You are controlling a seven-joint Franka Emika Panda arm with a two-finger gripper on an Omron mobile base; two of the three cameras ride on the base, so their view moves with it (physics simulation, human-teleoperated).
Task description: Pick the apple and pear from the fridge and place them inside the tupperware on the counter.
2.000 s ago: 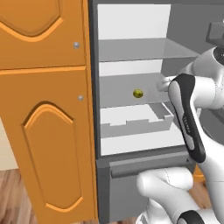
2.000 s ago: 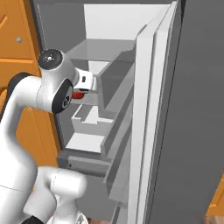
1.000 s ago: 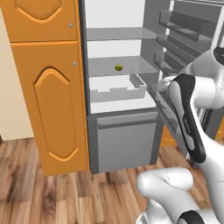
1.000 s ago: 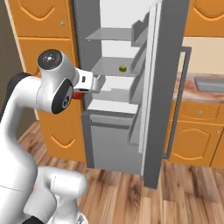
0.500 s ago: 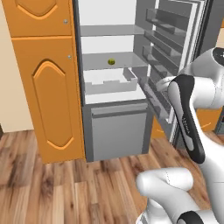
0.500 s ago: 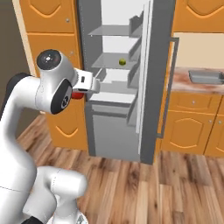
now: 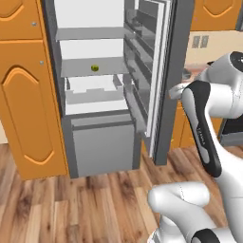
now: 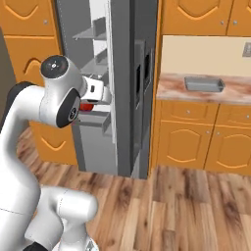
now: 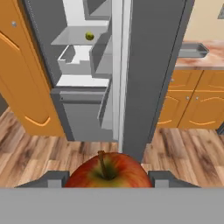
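Hand view shows my claw point(image 9: 107, 181) closed on the apple point(image 9: 108, 173), which sits red and stem-up between my fingertips. So the first fruit is out of the fridge point(image 9: 151, 65), but it is not delivered yet. Ahead of me and off to the right, well apart, the tupperware point(image 9: 193, 51) waits on the counter point(image 9: 205, 61). Farther ahead on a fridge shelf, the pear point(image 9: 89, 36) is untouched. I judge the job under halfway: one carry in hand, a second pick left.

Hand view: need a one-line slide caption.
Gripper shut on the apple, facing the open fridge with the pear on a shelf, tupperware on the counter at right.
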